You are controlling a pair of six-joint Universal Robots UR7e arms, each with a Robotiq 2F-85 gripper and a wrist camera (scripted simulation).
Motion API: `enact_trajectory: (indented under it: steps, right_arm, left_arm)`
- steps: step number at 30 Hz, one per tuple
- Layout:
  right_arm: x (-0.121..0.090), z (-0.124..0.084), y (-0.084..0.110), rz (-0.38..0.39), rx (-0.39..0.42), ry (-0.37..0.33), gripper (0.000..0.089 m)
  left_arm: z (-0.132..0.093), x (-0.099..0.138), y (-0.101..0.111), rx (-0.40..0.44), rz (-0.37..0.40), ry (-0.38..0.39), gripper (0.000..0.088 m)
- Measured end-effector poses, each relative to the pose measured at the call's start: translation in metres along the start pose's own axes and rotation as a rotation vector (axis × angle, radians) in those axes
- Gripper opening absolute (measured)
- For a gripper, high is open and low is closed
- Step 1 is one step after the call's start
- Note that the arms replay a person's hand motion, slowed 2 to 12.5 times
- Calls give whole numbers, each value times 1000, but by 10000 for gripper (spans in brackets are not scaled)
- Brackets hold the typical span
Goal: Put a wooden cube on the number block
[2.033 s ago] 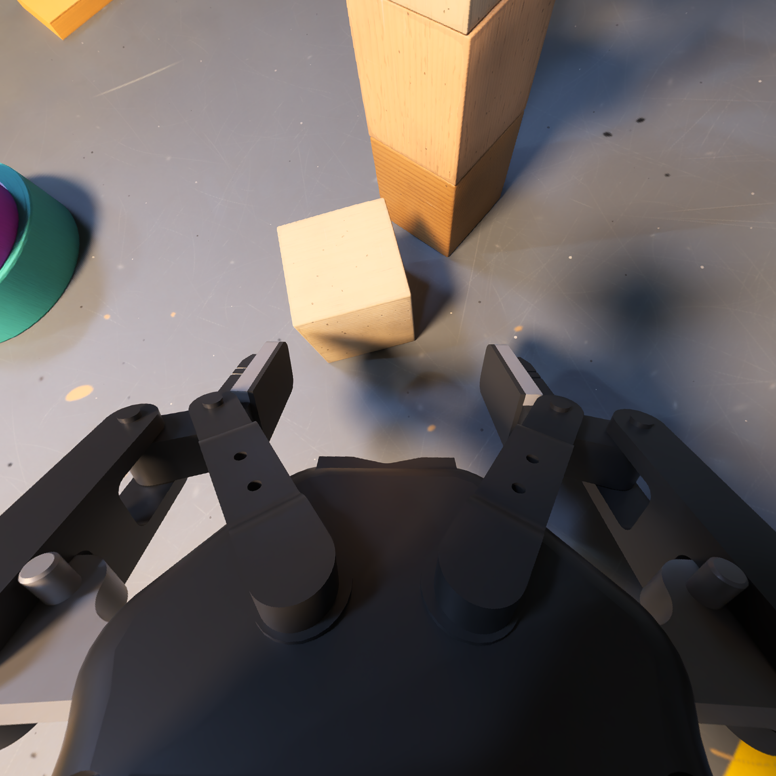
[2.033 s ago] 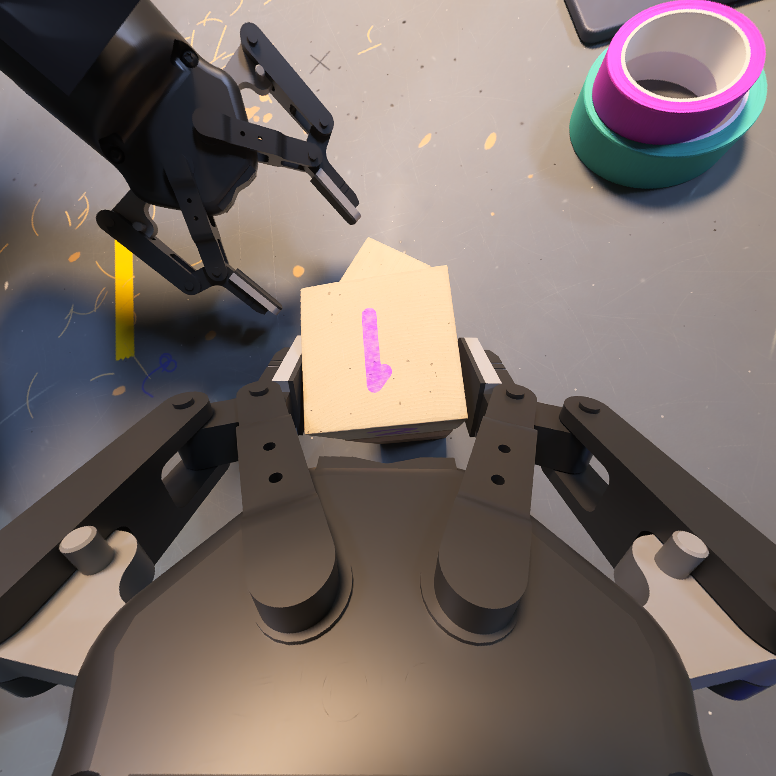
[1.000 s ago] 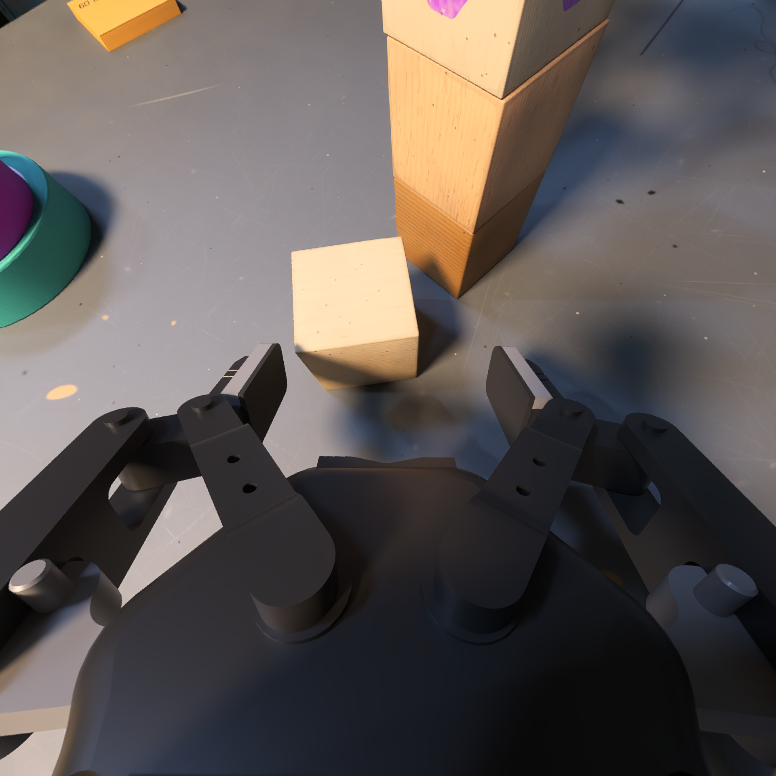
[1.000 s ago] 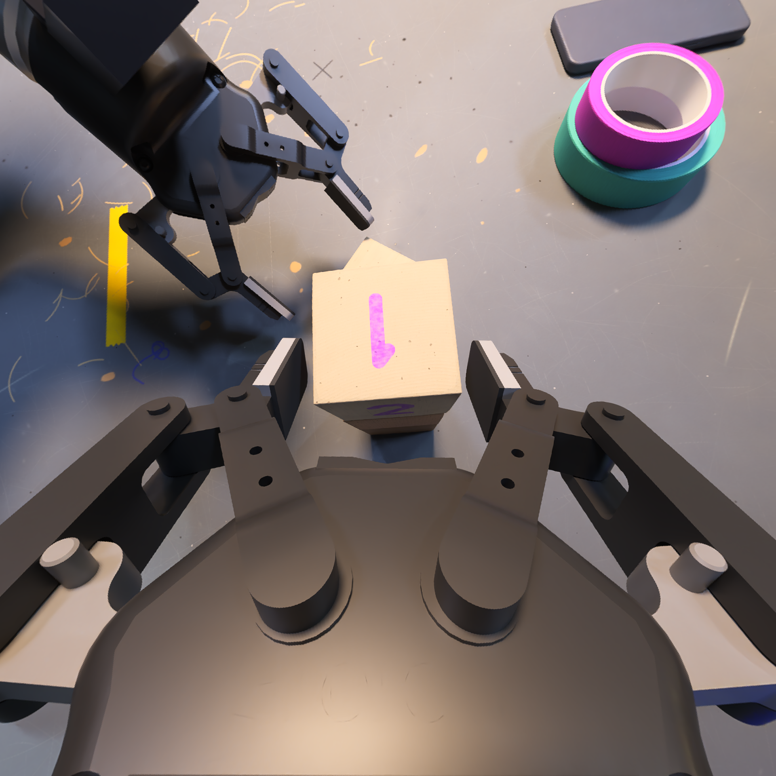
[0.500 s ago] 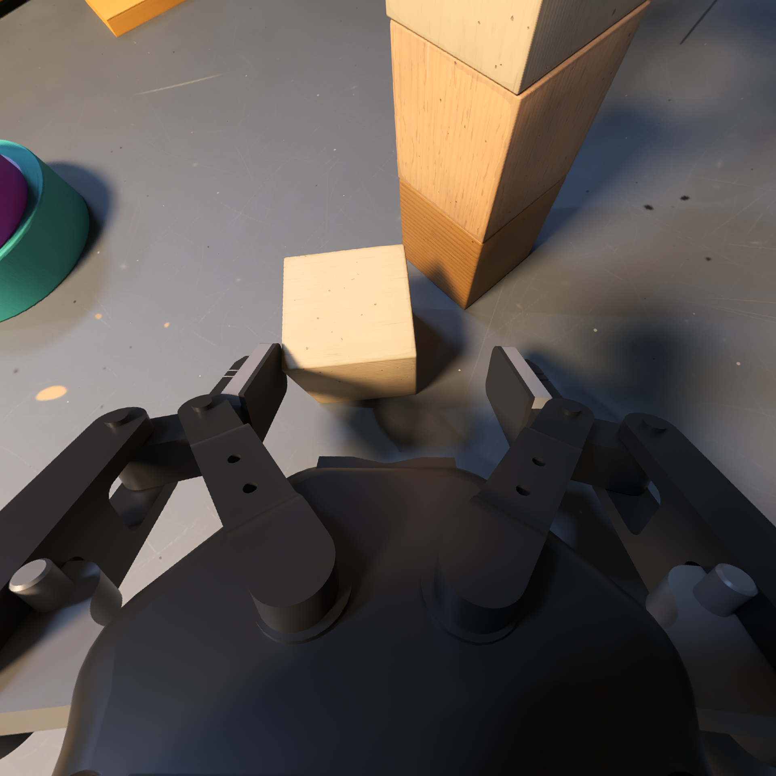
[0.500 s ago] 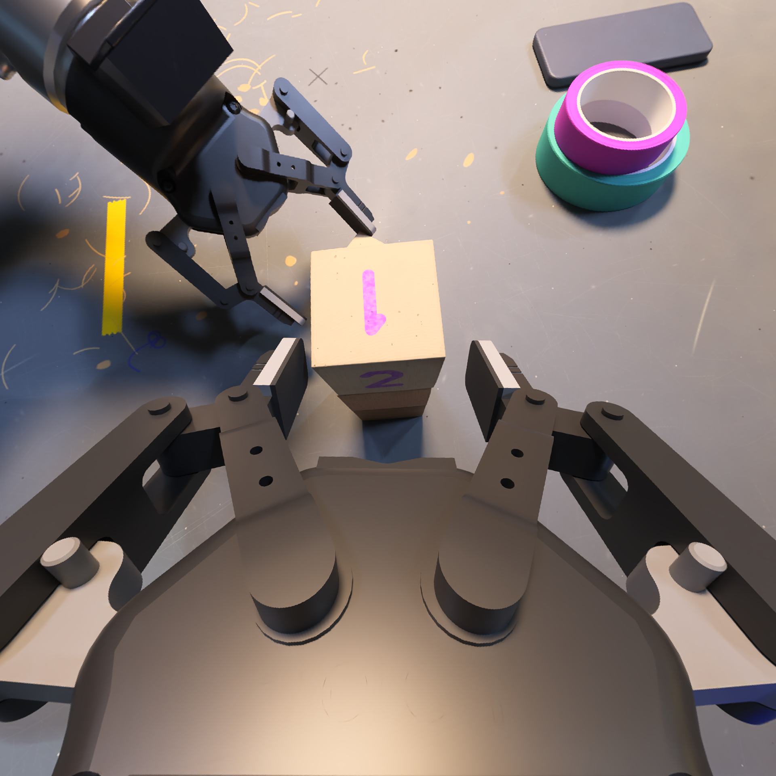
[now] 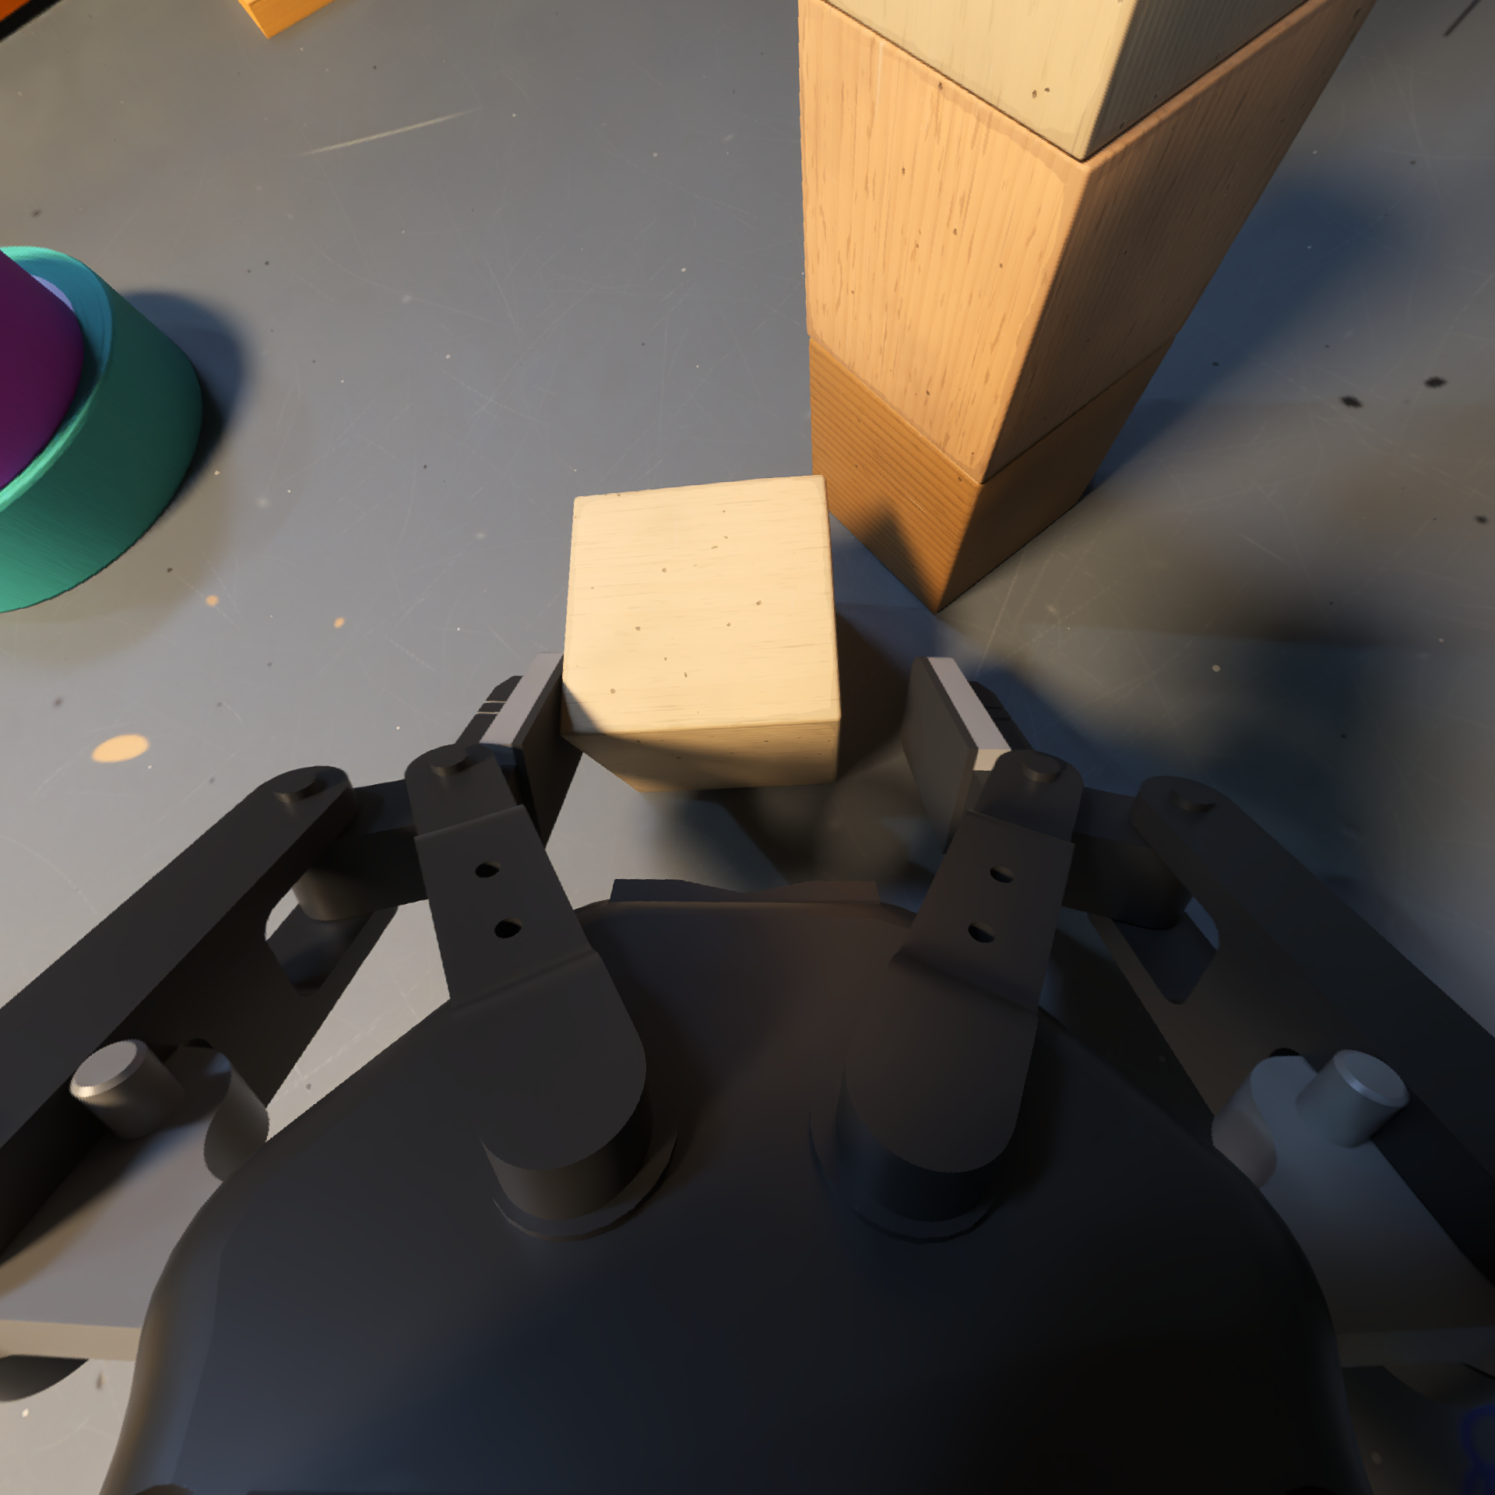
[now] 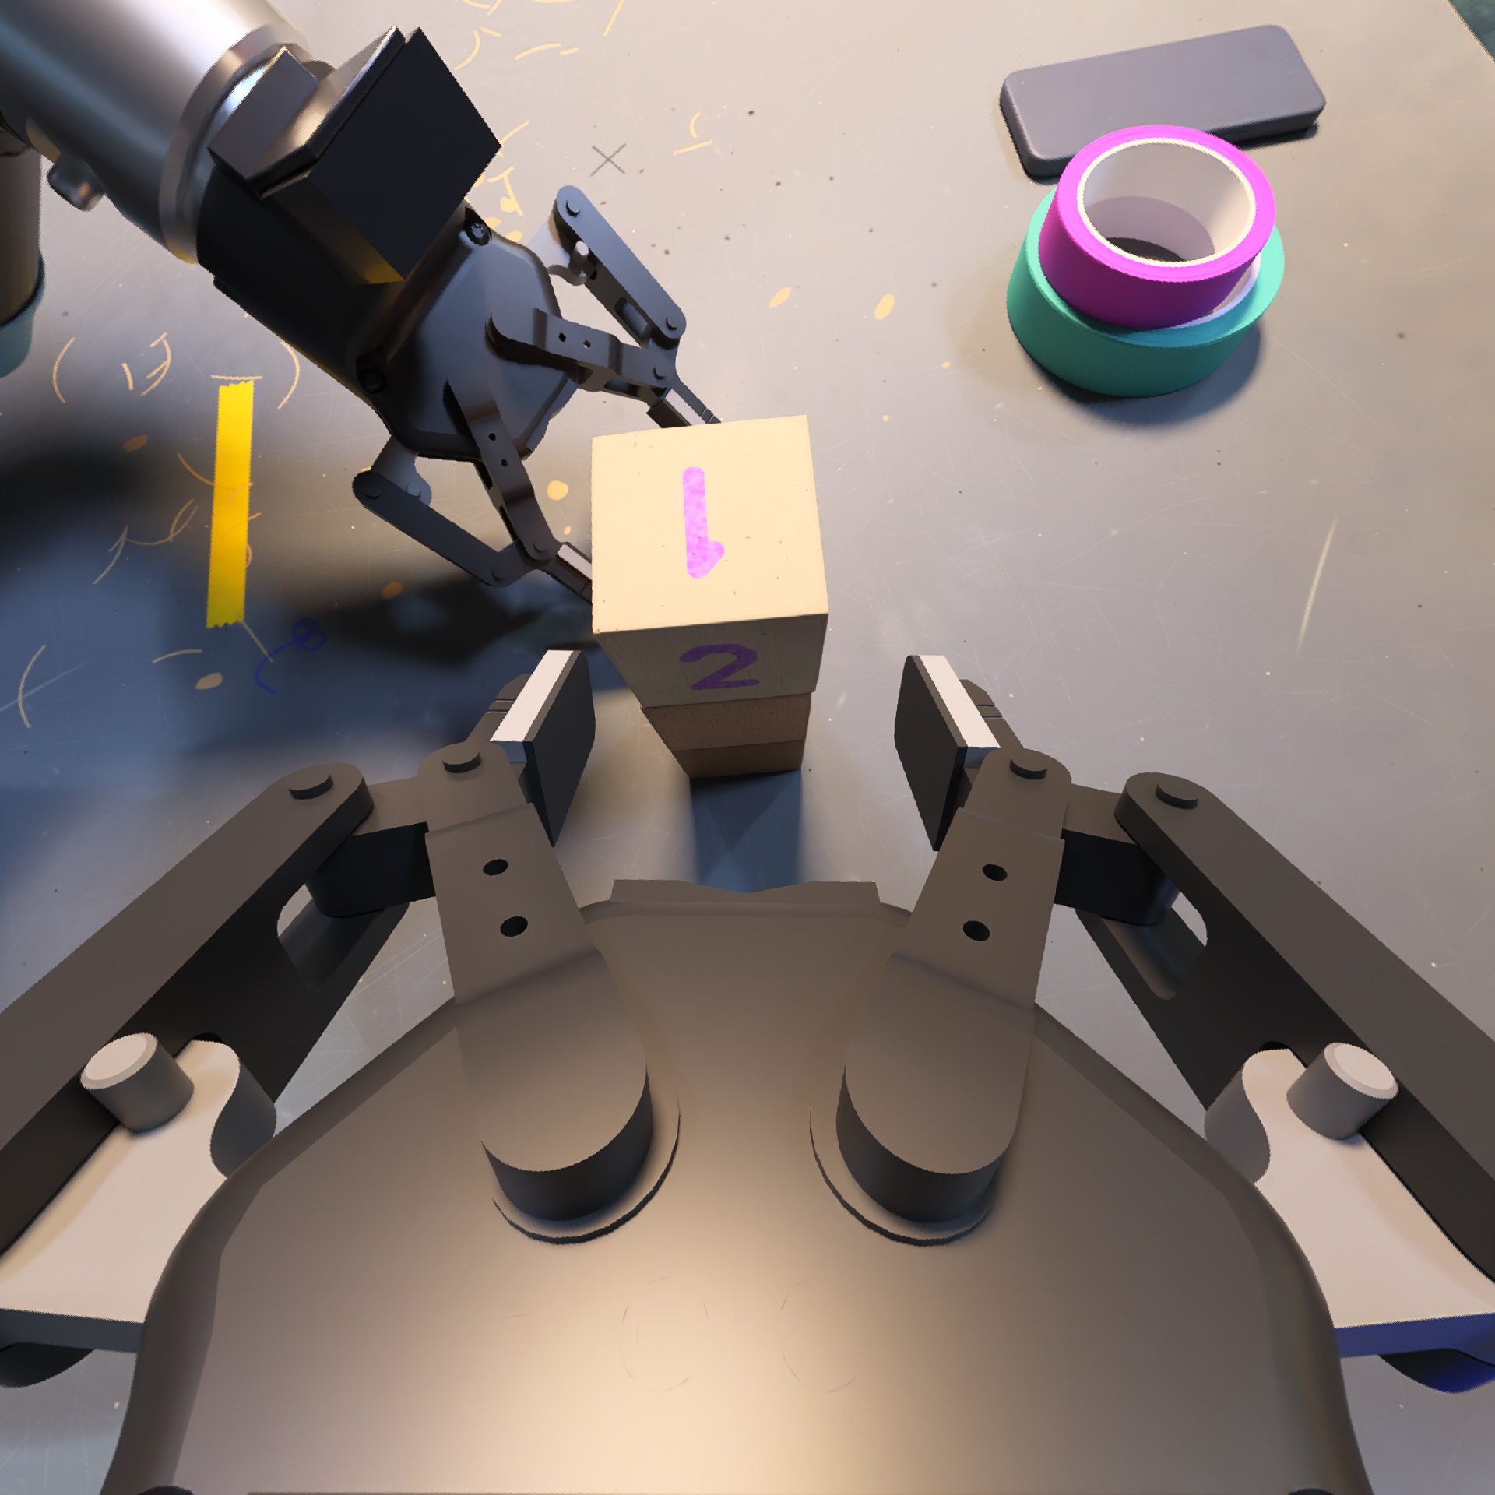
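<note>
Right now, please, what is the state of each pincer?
Left pincer: open around the pale wooden cube, one finger touching it, no grip yet.
Right pincer: open, holding nothing, near the number block.

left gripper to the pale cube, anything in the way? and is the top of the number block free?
Nothing visible blocks it. The pale wooden cube already sits between the left gripper's open jaws, one finger at its side. The number block tops the stack with a bare upper face; the open right gripper hangs near it.
</note>
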State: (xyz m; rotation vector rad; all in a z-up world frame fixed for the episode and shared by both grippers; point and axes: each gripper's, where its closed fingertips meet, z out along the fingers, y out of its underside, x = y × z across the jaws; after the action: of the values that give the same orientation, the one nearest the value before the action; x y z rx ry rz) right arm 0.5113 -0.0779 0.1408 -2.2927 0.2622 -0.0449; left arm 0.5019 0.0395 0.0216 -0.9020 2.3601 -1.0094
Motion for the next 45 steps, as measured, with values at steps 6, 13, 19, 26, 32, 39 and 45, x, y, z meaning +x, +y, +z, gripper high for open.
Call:
enact_trajectory:
  steps: [6, 13, 19, 26, 32, 39, 45]
  right_arm:
    - [3, -8, 4, -2, 11, 6, 658]
    - [5, -18, 8, -5, 27, 7, 647]
    - [8, -26, 13, -5, 46, 7, 630]
    - [13, -36, 19, 5, 76, 15, 616]
    - [19, -45, 25, 30, 106, 16, 611]
    - [26, -54, 32, 74, 148, 7, 610]
    - [33, -61, 39, 114, 192, -7, 608]
  left_arm:
    - [3, -4, -2, 12, 9, -25, 557]
    - [3, -16, -3, 26, 5, -70, 557]
    - [1, -22, -4, 39, -6, -71, 557]
    - [-6, -28, -9, 74, -38, -61, 557]
    - [-19, -36, -18, 119, -64, -66, 557]
    - [-38, -44, -32, 186, -77, -63, 557]
    - [-56, -47, -49, 249, -73, -44, 557]
